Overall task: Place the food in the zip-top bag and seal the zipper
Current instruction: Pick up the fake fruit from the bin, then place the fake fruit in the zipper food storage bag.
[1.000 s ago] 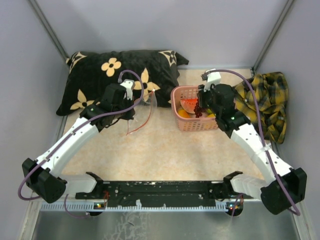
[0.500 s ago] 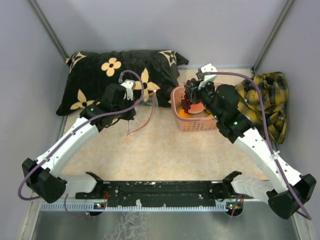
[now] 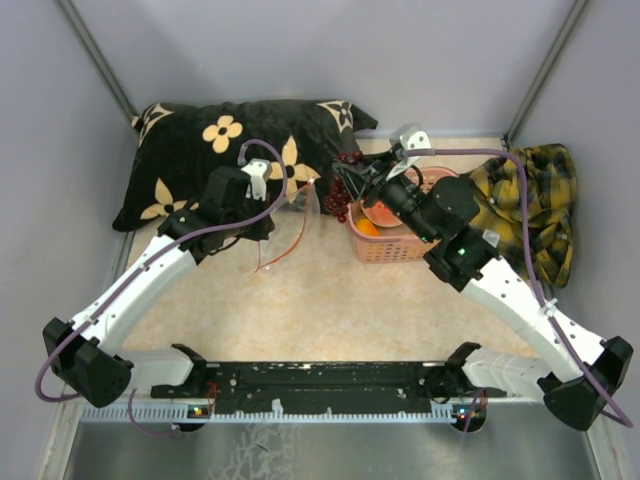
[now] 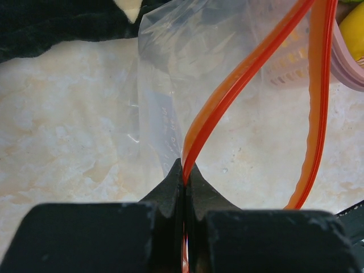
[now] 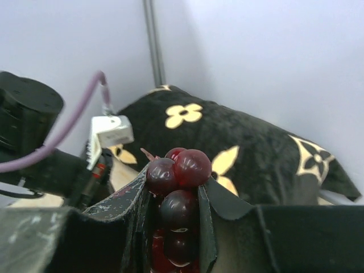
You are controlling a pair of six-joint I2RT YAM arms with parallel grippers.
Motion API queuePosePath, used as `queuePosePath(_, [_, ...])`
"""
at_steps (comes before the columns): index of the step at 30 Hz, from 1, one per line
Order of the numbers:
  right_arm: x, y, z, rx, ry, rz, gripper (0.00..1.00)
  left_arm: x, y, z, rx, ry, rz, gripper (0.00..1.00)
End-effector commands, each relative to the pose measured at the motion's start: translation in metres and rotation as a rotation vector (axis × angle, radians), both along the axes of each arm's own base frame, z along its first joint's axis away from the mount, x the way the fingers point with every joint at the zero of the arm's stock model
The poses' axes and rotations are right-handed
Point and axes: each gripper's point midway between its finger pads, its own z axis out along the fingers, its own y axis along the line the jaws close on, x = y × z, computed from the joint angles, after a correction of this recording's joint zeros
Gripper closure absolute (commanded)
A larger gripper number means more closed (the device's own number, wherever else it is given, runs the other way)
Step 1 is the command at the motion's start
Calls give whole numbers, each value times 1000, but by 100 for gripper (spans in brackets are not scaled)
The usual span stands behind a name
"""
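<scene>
My left gripper [image 3: 275, 205] is shut on the red-orange zipper [image 4: 227, 94] and holds the clear zip-top bag [image 3: 300, 205] up with its mouth open; the bag [image 4: 170, 85] hangs in front of the jaws. My right gripper [image 3: 350, 185] is shut on the dark purple grape bunch [image 3: 340, 195] and holds it in the air between the bag and the pink basket [image 3: 385, 248]. The grapes [image 5: 179, 193] fill the gap between the jaws. Watermelon slice [image 3: 383, 213] and an orange piece [image 3: 367, 228] lie in the basket.
A black pillow with cream flowers [image 3: 220, 150] lies at the back left, just behind the bag. A yellow-and-black plaid cloth [image 3: 530, 205] lies at the right. The basket's rim and a yellow piece [image 4: 352, 34] show at the right edge of the left wrist view.
My right gripper has lifted the grape bunch out of the basket and carried it left toward the bag. The left arm and the bag have not moved.
</scene>
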Motion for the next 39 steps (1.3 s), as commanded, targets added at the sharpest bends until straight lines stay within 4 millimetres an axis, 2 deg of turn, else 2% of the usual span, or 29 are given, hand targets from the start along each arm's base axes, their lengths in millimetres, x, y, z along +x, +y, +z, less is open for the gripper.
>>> queuePosePath(1, [-22,16,56,204,-94,102,100,1,-4,11,-51,-29,-9,100])
queuePosePath(7, [-29,34,61,295,-66,167,100,1,-6,11,-67,-22,-11,100])
queuePosePath(14, [-21,59,46,349,-5,197,100,0,-8,10,-84,-15,-13,100])
queuePosePath(21, [-6,76,19,370,66,191,100,-1,-9,14,-109,-15,-29,100])
queuePosePath(26, [4,76,-10,335,102,136,100,-1,-9,18,-140,-17,-37,100])
queuePosePath(30, [4,78,-21,343,97,143,100,-2,-11,19,-163,-9,-54,100])
queuePosePath(39, [-4,103,-40,329,104,251,100,-4,-15,18,-186,7,-75,100])
